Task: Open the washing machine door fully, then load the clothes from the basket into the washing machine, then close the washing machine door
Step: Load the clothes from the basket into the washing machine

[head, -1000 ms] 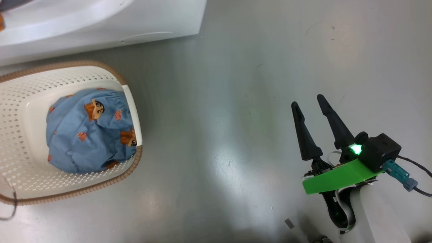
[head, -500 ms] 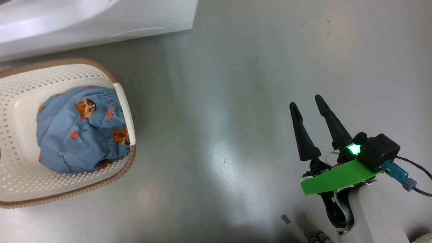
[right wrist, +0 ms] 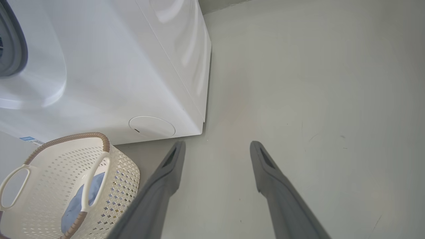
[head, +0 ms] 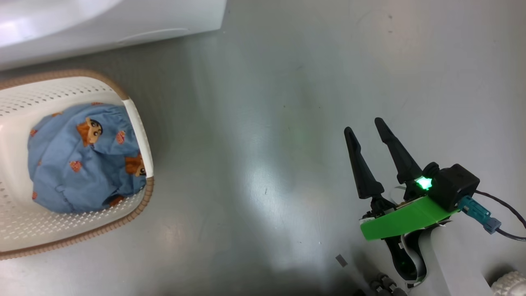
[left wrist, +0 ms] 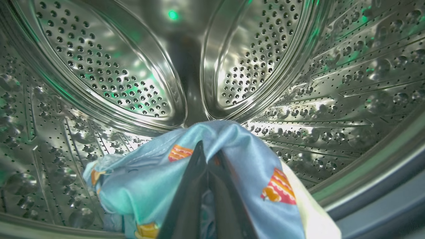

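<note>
In the left wrist view my left gripper (left wrist: 208, 151) reaches into the washing machine's perforated steel drum (left wrist: 109, 76) and is shut on a light-blue printed garment (left wrist: 245, 146) that drapes over its fingers. More of the clothes (head: 74, 164) lie bunched in the cream basket (head: 139, 205) on the floor, just in front of the white washing machine (head: 123, 20). My right gripper (head: 363, 125) hovers open and empty over bare floor, far right of the basket. The right wrist view shows that gripper (right wrist: 217, 144), the machine's front (right wrist: 116, 66) and the basket (right wrist: 116, 172). The washing machine door is out of view.
Glossy grey floor (head: 263, 123) spreads between the basket and my right gripper. The machine's round lower flap (right wrist: 151, 126) sits near its bottom corner. A grey-blue gasket edge (left wrist: 391, 199) frames the drum mouth at the lower right of the left wrist view.
The whole head picture has slid left, so the camera has turned. The basket, clothes and right gripper keep their places relative to each other.
</note>
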{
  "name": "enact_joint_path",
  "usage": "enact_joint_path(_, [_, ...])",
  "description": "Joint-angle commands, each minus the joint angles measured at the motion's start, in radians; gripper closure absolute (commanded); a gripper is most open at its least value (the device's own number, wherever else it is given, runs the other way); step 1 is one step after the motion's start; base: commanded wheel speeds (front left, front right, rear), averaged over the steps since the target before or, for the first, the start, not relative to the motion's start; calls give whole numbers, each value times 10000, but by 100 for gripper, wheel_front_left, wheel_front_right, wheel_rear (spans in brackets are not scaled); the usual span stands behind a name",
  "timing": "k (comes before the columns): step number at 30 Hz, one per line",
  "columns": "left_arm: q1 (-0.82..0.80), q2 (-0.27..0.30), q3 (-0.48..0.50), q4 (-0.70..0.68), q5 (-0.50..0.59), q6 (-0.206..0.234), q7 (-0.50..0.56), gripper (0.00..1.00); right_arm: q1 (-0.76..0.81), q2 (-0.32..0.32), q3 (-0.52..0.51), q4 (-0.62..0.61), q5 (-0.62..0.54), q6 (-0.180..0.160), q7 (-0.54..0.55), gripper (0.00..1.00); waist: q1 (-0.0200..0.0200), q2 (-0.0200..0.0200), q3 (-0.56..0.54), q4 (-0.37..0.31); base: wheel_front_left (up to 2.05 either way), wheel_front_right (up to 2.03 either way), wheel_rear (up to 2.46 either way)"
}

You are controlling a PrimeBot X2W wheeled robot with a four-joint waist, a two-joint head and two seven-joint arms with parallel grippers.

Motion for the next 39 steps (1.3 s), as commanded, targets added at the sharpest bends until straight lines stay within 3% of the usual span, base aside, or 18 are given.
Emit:
enact_joint_path(1, [-273, 676, 115, -57, -186, 54, 88, 100, 389, 34, 294, -213, 117, 16, -48, 0, 1, 0, 147, -85, 0, 0, 0])
enact_joint_path(14, [-1274, 1442, -562, -609, -198, 54, -718, 100, 482, 34, 609, -350, 322, 16, -48, 0, 1, 0, 638, -397, 0, 0, 0])
enact_joint_path(20, [-1478, 1914, -357, -1489, 206, 54, -767, 100, 493, 34, 833, -397, 443, 16, -48, 0, 1, 0, 758, -711, 0, 0, 0])
enact_joint_path(26, [-1486, 1924, 110, -1799, 135, 54, -770, 100, 557, 34, 866, -458, 476, 16, -48, 0, 1, 0, 847, -834, 0, 0, 0])
enact_joint_path(39, [-1660, 2122, -1606, -73, -1185, 54, -337, 100, 580, 34, 959, -309, 479, 16, -48, 0, 1, 0, 691, -818, 0, 0, 0])
